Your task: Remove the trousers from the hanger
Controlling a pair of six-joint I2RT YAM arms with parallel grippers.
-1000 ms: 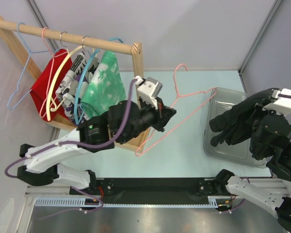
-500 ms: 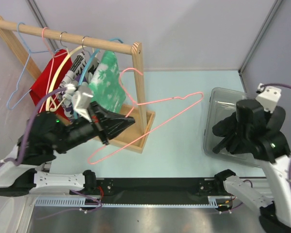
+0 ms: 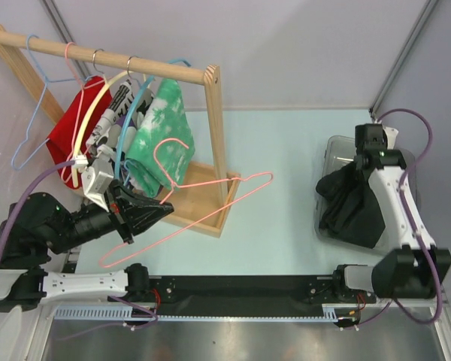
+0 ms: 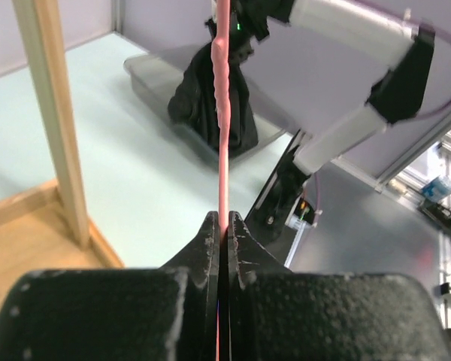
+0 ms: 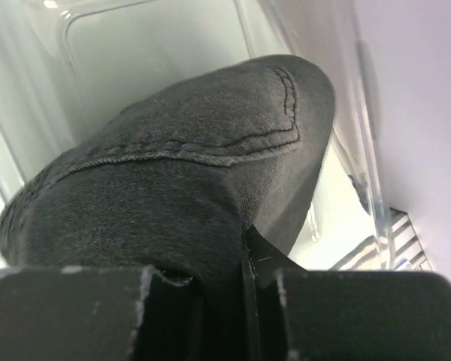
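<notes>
Two arms, top view: left fingers pinching pink wire hanger beside wooden clothes rack. Right fingers sunk in black trousers, which hang into clear plastic bin on pale bench.
Left wrist: fingers pressed together on wire.
Right wrist: fingers clamped on trouser fabric, bin below.

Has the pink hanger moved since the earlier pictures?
Yes. The pink hanger went left, toward the near edge: its hook, earlier right of the wooden rack post, now lies left of it.
</notes>
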